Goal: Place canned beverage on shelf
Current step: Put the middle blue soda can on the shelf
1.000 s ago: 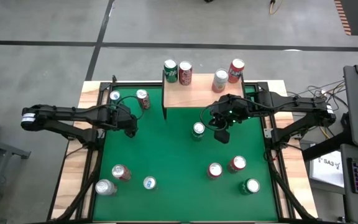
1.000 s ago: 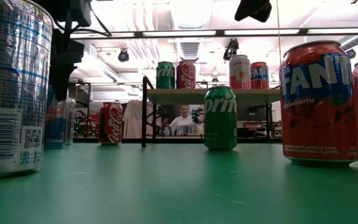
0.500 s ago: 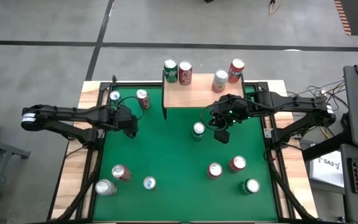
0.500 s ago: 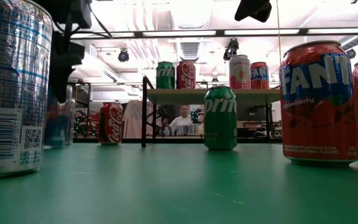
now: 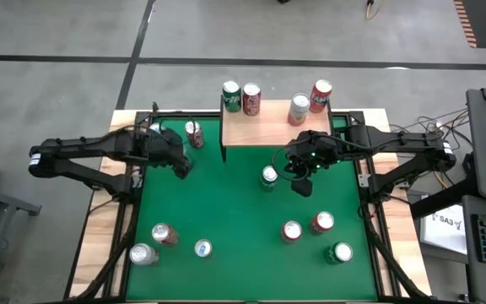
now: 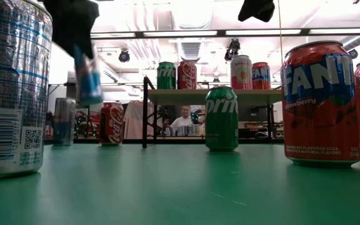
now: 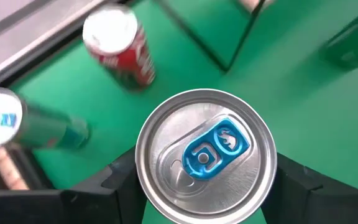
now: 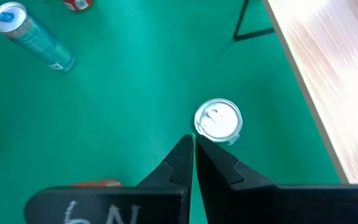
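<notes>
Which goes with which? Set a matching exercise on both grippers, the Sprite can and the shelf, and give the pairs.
1. left gripper
2. right gripper
3. Sprite can
4. shelf

A. bears four cans
B. shut, empty, above the felt
C. stands on the felt before the shelf
D. holds a blue-tabbed can off the felt

Pairs: 1-D, 2-B, 3-C, 4-A

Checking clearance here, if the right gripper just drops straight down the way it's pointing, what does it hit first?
Likely bare green tabletop. The shut right gripper sits just beside the Sprite can, so it might graze the rim; depth is unclear.
</notes>
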Motion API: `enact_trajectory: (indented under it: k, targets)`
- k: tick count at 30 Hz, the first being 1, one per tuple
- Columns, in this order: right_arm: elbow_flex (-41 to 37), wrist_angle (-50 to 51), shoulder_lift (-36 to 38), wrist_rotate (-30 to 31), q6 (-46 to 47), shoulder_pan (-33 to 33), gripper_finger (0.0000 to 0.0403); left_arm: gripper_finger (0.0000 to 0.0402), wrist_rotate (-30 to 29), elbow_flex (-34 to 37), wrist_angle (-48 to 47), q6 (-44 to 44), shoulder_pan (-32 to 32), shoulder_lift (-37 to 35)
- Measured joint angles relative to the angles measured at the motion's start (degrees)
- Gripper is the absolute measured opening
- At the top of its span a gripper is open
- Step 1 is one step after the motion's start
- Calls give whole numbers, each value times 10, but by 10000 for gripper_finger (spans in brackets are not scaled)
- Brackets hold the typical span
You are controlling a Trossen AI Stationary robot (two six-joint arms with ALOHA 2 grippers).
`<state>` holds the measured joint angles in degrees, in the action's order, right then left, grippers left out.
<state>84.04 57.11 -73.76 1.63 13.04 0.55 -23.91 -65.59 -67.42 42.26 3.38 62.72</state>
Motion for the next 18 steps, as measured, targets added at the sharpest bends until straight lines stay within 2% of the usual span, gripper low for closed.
enact_trajectory:
  k: [8,18]
  targets:
    - [-17,-115,-27,43,-65,7,11,219,6,-98,13,-47,-25,14]
    - [-11,-289,-114,45,-121,6,12,219,16,-116,65,-58,-70,49]
